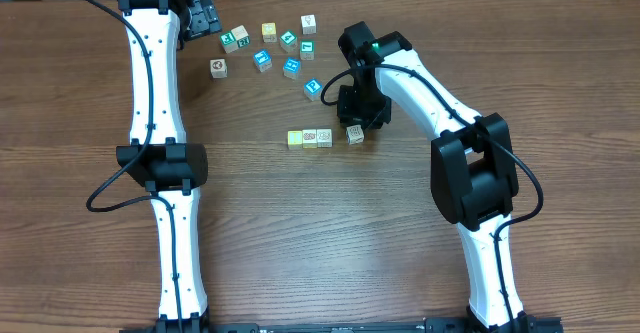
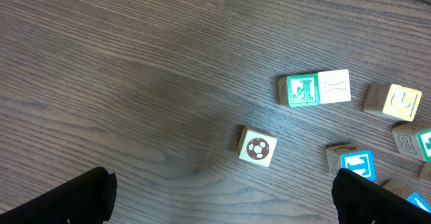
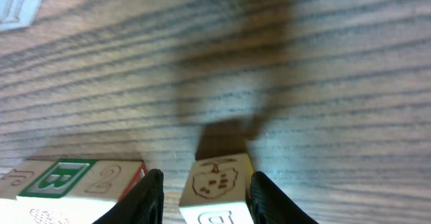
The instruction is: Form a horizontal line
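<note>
The right claw (image 3: 205, 182) stands low over the brown wooden table (image 1: 330, 233). One small cream-white wooden cube with a dark printed mark (image 3: 215, 180) sits between its two fingers (image 3: 145, 200). The claw is parted, not squeezing: one finger looks to sit against the cube, and a thin gap shows on the other side. I think the claw is there to put this cube at the end of the line. The row of little wooden cubes (image 1: 310, 137), one yellow-green and two cream-white, lies just beside it near the middle of the table, all three touching. The fourth cube is a bit turned, and a small gap keeps it off the row, so the line does not look done yet. The left claw (image 2: 221, 183) hangs wide open and holds nothing, far back by the loose teal-faced cubes (image 1: 291, 67), out of the way. The bottom of the cube in the right claw is cut off in the right wrist view, and its mark is too blurry to read. From above, the claw hides the table just behind that cube.
</note>
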